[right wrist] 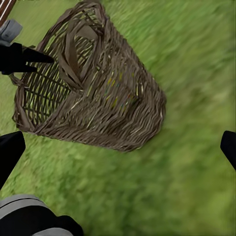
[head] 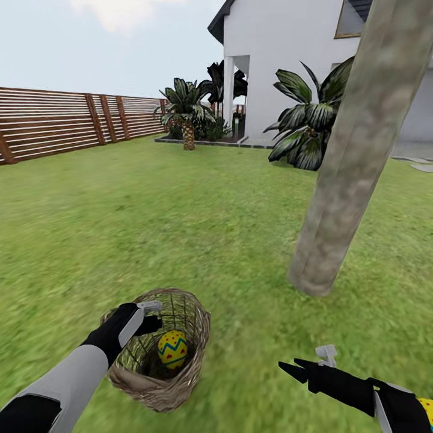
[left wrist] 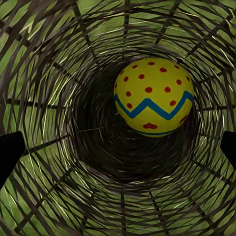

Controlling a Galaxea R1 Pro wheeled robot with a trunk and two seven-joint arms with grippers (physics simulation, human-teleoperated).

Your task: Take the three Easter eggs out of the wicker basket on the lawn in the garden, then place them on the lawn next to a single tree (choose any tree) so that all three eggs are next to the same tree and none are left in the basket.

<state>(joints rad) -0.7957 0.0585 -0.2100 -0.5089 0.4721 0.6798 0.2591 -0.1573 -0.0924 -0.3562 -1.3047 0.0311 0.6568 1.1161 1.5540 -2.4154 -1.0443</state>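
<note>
The lawn [head: 180, 222] is carrying the wicker basket [head: 180, 379], which is sitting near the tree [head: 337, 228] rising from the grass, well apart from the fence-side edge.

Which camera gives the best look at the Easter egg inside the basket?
The left wrist view: the Easter egg sits large and sharp on the wicker basket floor, with zigzag and dots clear. The head view shows it small past the rim. The right wrist view gives just faint colour through the weave.
</note>
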